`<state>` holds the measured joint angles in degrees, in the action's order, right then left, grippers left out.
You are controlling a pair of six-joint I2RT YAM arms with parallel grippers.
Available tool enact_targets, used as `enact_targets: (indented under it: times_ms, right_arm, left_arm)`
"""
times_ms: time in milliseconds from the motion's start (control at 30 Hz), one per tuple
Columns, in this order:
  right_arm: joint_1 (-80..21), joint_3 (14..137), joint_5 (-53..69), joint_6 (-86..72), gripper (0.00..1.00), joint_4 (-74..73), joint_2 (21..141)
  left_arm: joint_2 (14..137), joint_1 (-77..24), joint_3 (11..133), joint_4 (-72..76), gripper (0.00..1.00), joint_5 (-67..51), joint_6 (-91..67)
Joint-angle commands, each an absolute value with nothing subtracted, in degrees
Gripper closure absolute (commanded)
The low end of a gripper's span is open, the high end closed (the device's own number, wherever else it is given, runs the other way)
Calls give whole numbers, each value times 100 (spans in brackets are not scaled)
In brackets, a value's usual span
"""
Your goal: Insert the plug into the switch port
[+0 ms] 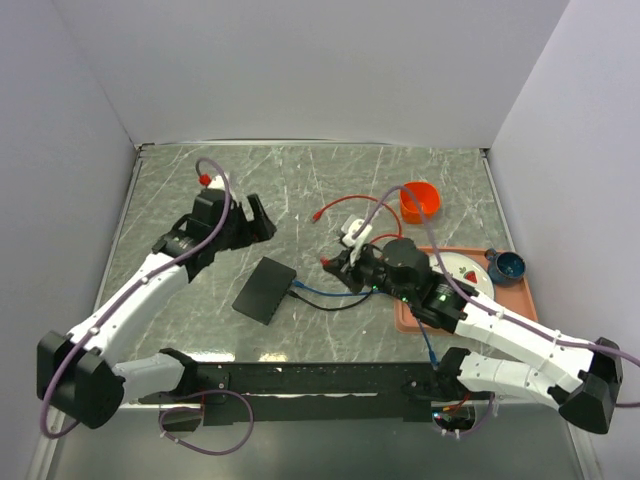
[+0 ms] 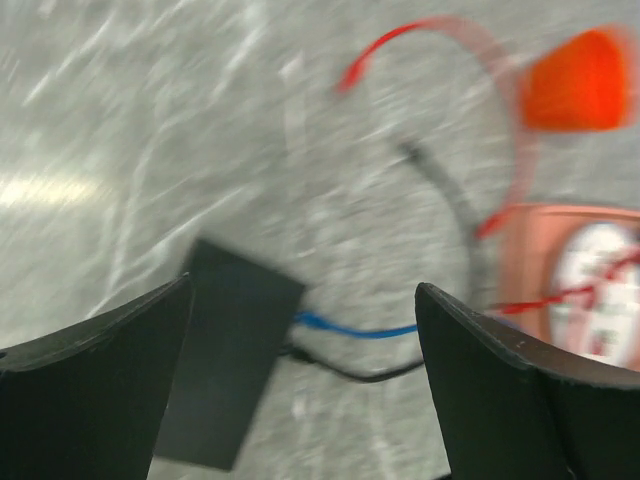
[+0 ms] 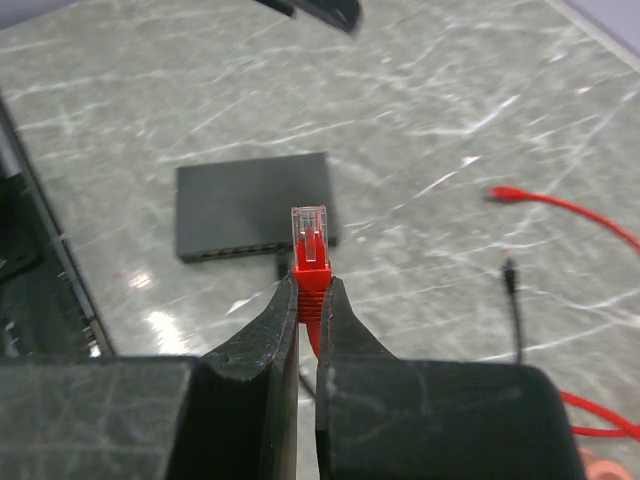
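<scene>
right fingers (image 3: 262, 345) pinching red plug (image 3: 311, 250), black switch (image 3: 250, 200) beyond, apart

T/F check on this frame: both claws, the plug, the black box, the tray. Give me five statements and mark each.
1. The right claw is shut on a red plug. True.
2. The red plug is seated in the black box. False: it is held in the air, apart from the box.
3. The left claw is open with nothing between its fingers. True.
4. The black box lies in the pink tray. False: it lies on the table, to the left of the tray.
5. A blue cable runs to the edge of the black box. True.
</scene>
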<state>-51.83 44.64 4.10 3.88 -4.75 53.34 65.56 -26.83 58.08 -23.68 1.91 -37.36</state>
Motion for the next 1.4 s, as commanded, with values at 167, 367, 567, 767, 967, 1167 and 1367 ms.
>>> enact_targets:
  times_ms: [167, 367, 567, 767, 967, 1167, 1367]
  right_arm:
    - [-6213, 3973, -299, -948, 100, -28, 5941]
    - [-6644, 3499, -282, -1336, 100, 825, 6546]
    - [-7014, 3550, -158, -1397, 100, 1538, 7591]
    - [-7040, 4156, -692, -1529, 100, 1355, 8742]
    - [-7023, 4763, -1046, -1547, 100, 1029, 9588]
    - [-6891, 4808, -1099, -1565, 100, 984, 9651]
    - [-6741, 4553, -984, -1477, 100, 1055, 9597]
  left_arm:
    - [7058, -2197, 4483, -1759, 2, 465, -3841]
    - [7216, -2030, 3912, -1241, 1, 413, -3850]
    - [7391, -1969, 3463, -678, 1, 194, -3832]
    - [7576, -1951, 3296, -211, 1, -70, -3596]
    - [7743, -1951, 3463, -88, 1, -324, -3279]
    - [8032, -1951, 3612, -44, 3, -571, -3155]
    - [8253, -1951, 3700, 104, 5, -808, -3076]
